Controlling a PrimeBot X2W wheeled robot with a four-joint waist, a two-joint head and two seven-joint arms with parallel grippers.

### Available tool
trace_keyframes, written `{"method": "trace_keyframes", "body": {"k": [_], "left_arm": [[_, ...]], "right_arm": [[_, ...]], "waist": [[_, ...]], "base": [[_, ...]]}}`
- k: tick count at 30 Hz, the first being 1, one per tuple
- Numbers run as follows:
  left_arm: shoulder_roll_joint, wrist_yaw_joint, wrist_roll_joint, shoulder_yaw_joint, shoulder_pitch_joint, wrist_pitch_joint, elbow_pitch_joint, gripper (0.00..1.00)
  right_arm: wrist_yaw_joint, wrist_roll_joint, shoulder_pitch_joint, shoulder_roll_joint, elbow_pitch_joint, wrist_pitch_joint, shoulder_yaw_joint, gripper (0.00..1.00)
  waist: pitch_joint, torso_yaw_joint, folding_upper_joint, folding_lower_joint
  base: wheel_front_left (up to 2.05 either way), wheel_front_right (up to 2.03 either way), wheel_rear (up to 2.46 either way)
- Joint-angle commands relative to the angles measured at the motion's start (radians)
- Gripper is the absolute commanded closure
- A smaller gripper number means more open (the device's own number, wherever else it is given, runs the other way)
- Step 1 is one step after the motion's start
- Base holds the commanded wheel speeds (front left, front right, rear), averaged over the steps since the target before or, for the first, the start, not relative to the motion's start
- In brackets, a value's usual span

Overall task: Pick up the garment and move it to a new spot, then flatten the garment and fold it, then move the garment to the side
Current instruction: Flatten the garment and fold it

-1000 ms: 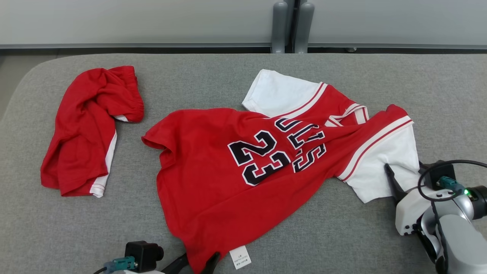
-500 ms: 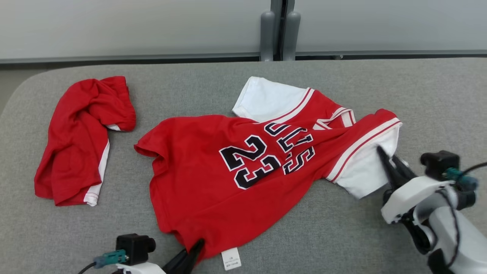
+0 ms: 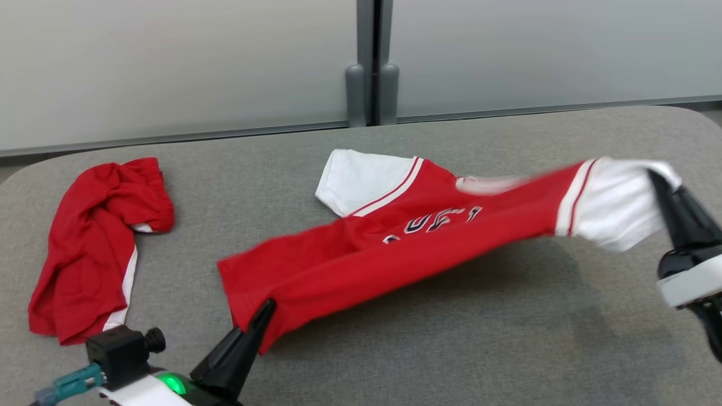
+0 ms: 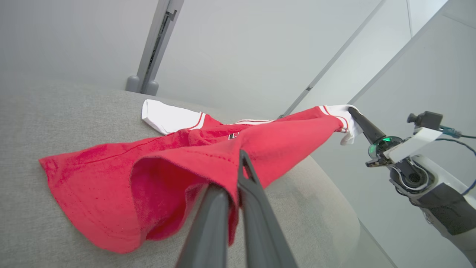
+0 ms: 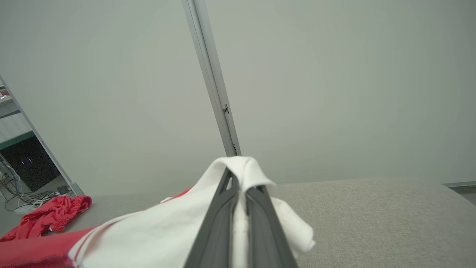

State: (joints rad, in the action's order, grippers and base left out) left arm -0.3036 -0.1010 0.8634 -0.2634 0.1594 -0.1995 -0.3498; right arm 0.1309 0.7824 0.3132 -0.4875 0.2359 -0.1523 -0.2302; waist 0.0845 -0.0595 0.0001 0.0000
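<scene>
Pick-up step: red cotton jersey with white sleeves (image 3: 428, 248) half lifted off grey padded table (image 3: 507, 349).
Left gripper (image 3: 268, 307) clamped on hem, right gripper (image 3: 656, 179) clamped on sleeve; next, carry both ends level to new spot.

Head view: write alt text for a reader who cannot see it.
A red jersey hangs stretched between two grippers over a grey table: left gripper at its hem, right gripper on a white sleeve. Red shorts lie crumpled at the left.
</scene>
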Motion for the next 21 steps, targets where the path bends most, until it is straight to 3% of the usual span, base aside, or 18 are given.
{"method": "trace_keyframes", "body": {"k": [1,12,16,21], "left_arm": [[-0.013,0.005,-0.004,0.012,0.005,-0.002,-0.021,1.0],[-0.095,0.064,-0.062,0.096,-0.197,-0.084,-0.243,1.0],[-0.11,0.074,-0.092,0.114,-0.364,-0.114,-0.209,1.0],[-0.125,0.058,-0.15,0.12,-0.646,-0.125,-0.047,1.0]], "right_arm": [[0.0,0.008,-0.018,-0.012,-0.027,0.009,0.019,1.0],[0.0,-0.01,0.004,0.007,-0.441,0.209,0.232,1.0],[0.0,-0.073,0.113,0.043,-0.507,0.307,0.255,1.0],[0.0,-0.155,0.344,0.129,-0.456,0.41,0.219,1.0]], "waist": [[-0.01,-0.015,-0.0001,0.0],[0.087,-0.074,-0.0001,0.0],[0.175,-0.081,-0.0001,0.0],[0.284,-0.068,-0.0001,0.0]], "base": [[0.0,0.0,0.0],[0.0,0.0,0.0],[0.0,0.0,0.0],[0.0,0.0,0.0]]}}
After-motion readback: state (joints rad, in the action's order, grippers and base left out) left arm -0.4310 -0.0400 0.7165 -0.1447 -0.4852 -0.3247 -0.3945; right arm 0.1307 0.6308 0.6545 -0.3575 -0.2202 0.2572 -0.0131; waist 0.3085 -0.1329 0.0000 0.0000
